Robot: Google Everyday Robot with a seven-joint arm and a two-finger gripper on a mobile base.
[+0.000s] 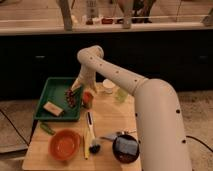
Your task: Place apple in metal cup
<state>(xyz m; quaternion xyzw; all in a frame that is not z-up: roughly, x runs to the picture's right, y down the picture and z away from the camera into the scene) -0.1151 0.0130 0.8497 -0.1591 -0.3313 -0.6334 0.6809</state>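
The apple [88,96] is a small orange-red ball just off the right edge of the green tray [54,88]. It appears to sit on top of a short dark cylinder, the metal cup [88,104], though how deep it sits I cannot tell. My gripper [76,93] hangs from the white arm close above the apple, over the tray's right rim and above some dark items lying in the tray.
A white cup [108,86] and a pale green cup [121,95] stand right of the apple. An orange bowl [65,144], a black bowl holding something blue [125,148] and a long utensil [90,131] lie nearer the table's front. A wooden block [52,108] rests in the tray.
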